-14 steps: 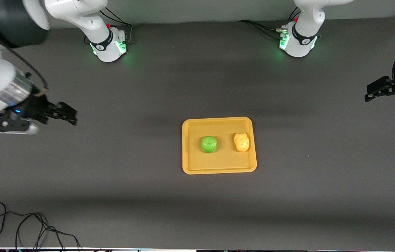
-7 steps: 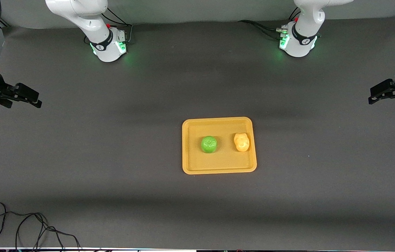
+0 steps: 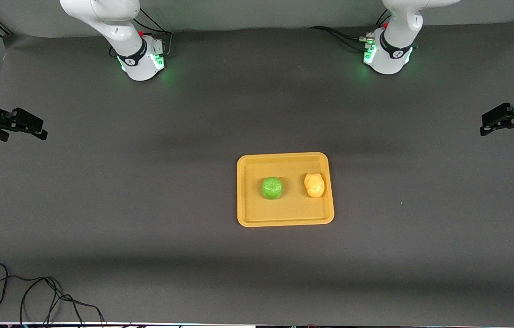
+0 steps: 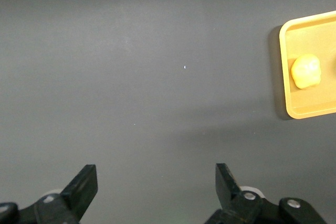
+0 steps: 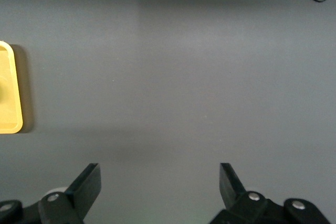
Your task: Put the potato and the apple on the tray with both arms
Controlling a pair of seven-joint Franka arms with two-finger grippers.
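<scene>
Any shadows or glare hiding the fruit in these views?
Front view: soft shadow bands cross the table; apple and potato show small highlights, both clear on the tray. Left wrist view: potato evenly lit.

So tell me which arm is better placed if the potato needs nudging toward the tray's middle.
Left, probably. The potato lies on the tray toward the left arm's end, beside the apple. The left gripper and the right gripper both hang open and empty over bare table.

Right tool [image 3: 33, 127] farther out toward the table's end.
</scene>
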